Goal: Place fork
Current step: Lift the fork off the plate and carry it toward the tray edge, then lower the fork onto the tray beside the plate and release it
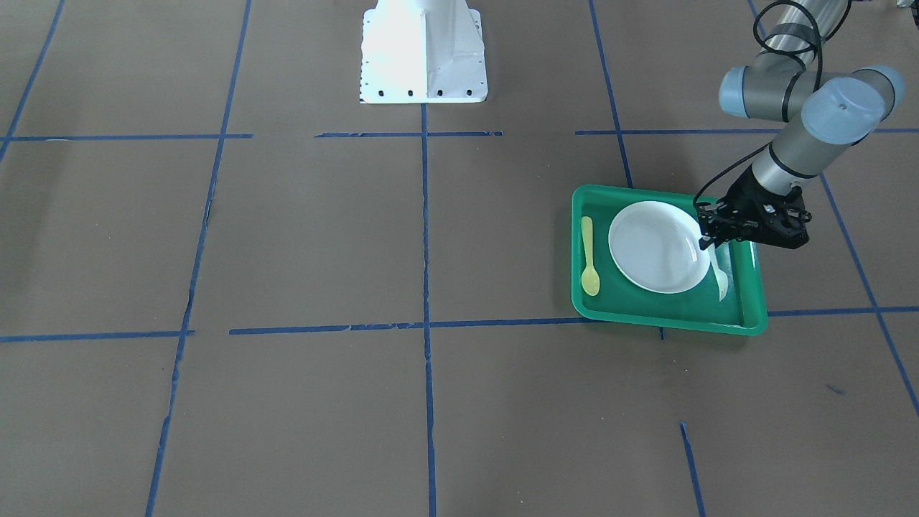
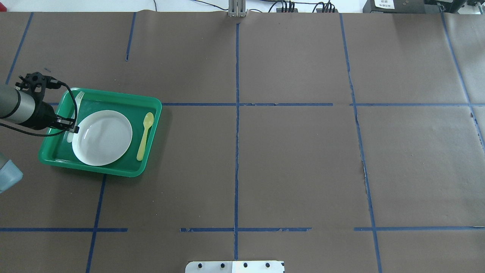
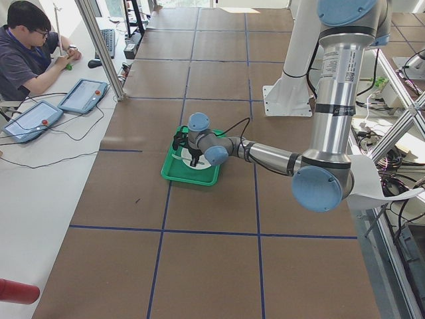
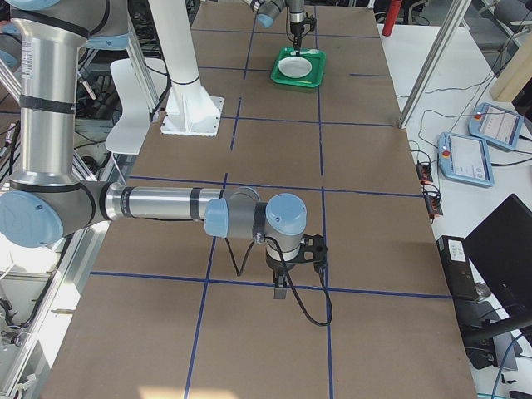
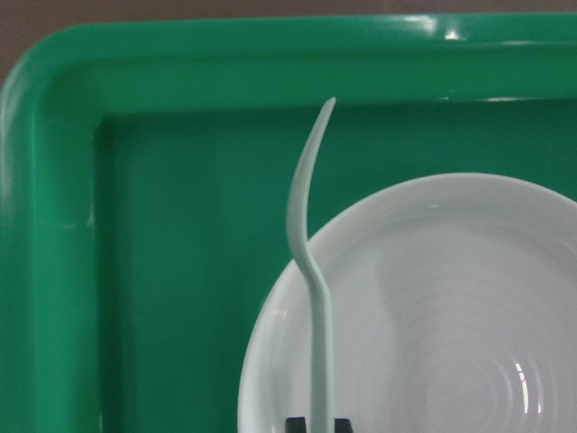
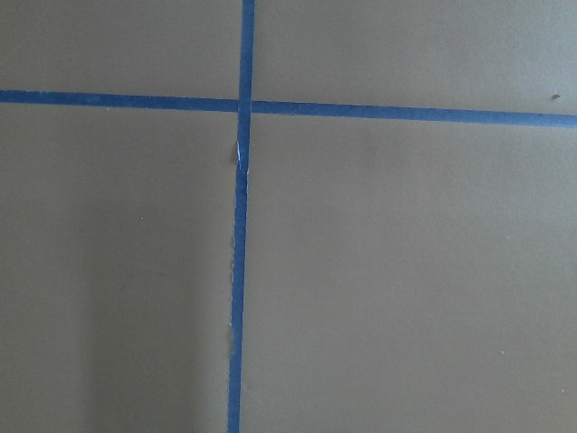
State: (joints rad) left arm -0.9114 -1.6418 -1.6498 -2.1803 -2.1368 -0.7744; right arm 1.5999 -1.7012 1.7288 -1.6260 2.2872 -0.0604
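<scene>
The pale white-grey fork (image 5: 309, 271) is held by its handle in my left gripper (image 1: 707, 240), which is shut on it. The fork (image 2: 77, 101) runs along the tray's left strip beside the white plate (image 2: 102, 137), tines toward the far rim, low over the green tray (image 2: 113, 98). In the front view the fork (image 1: 720, 278) shows between the plate (image 1: 657, 246) and the tray wall. I cannot tell whether it touches the tray floor. My right gripper (image 4: 281, 289) points down over bare table far from the tray; I cannot tell whether it is open or shut.
A yellow spoon (image 2: 144, 135) lies in the tray on the plate's other side. The white robot base (image 1: 423, 50) stands at mid-table. An operator (image 3: 30, 46) sits at a side desk with tablets. Blue tape lines cross the brown table.
</scene>
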